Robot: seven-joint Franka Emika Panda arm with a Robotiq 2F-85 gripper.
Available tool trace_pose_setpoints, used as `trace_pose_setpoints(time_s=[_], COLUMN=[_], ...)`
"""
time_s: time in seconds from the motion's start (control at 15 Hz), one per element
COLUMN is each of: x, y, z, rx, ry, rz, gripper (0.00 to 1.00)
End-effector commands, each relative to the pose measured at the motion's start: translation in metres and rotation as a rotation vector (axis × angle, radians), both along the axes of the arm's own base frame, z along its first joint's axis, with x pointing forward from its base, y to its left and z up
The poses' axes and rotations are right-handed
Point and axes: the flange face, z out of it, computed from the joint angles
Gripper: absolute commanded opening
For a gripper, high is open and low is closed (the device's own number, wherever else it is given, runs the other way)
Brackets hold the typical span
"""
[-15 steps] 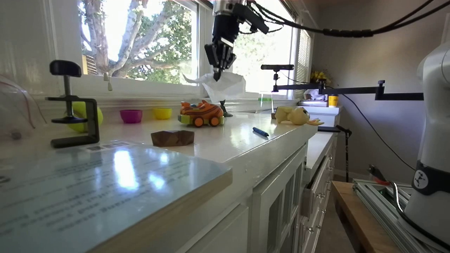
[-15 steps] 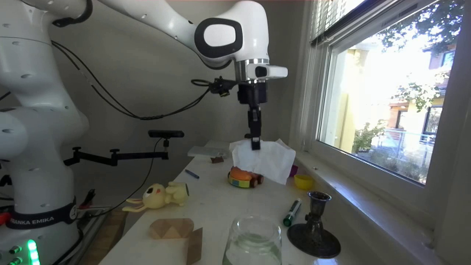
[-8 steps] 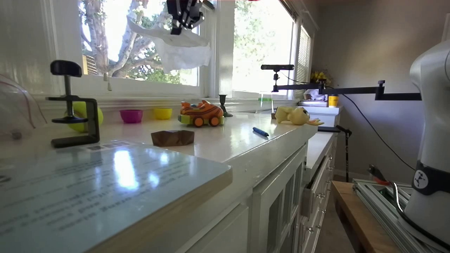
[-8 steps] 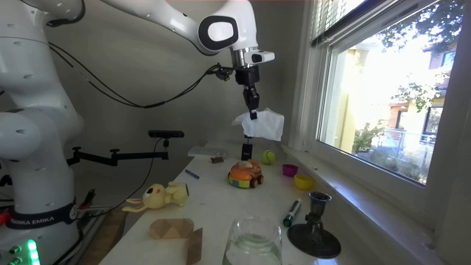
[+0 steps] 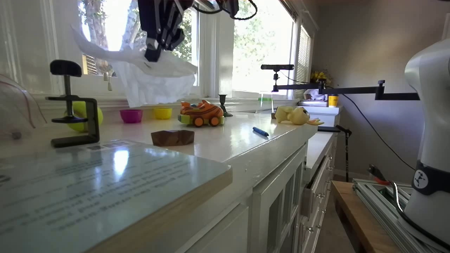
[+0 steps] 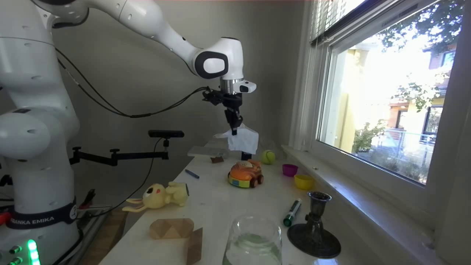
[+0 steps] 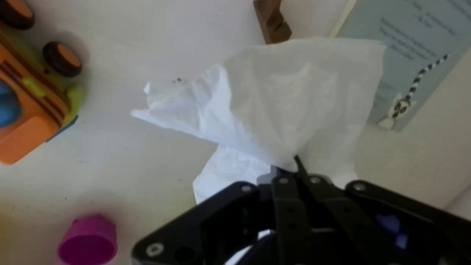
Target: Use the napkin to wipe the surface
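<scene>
The white napkin hangs loosely from my gripper in both exterior views, as the napkin [image 5: 158, 84] and the napkin [image 6: 245, 142]. My gripper [image 5: 153, 57] is shut on it, and its edges flare out on the sides. In an exterior view the gripper [image 6: 234, 131] is above the far end of the white counter surface [image 6: 220, 209]. In the wrist view the fingertips of the gripper [image 7: 289, 167] pinch the napkin [image 7: 294, 99], which covers part of the counter [image 7: 125, 154]. Small dark specks [image 7: 177, 80] show on the counter beside it. The napkin is held above the counter.
An orange toy car [image 5: 202, 114], magenta cup [image 5: 131, 116], yellow cup [image 5: 162, 113], brown block [image 5: 173, 138], black clamp [image 5: 92, 121] and book [image 5: 133, 189] surround the spot. A tennis ball [image 6: 268, 157], plush rabbit [image 6: 162, 197], glass [image 6: 254, 239] and candlestick [image 6: 314, 224] stand along the counter.
My gripper has risen, moved past the toy car toward the book and clamp end, then come down somewhat. The napkin has stayed in its grip throughout.
</scene>
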Motion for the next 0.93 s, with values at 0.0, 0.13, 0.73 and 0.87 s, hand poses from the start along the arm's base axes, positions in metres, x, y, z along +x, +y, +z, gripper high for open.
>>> trace_pose_setpoints(time_s=[0.0,0.13,0.73,0.87], x=[-0.015,-0.021,-0.031,-0.026], y=[0.006,0.006,0.001,0.001], z=[-0.038,-0.057,-0.116,-0.120], rx=[-0.028,-0.065,-0.194,-0.214], ry=[0.030,0.024,-0.064,-0.078], rz=[0.053,0.055,0.129,0.145], gripper=[0.00,0.00,0.00,0.00])
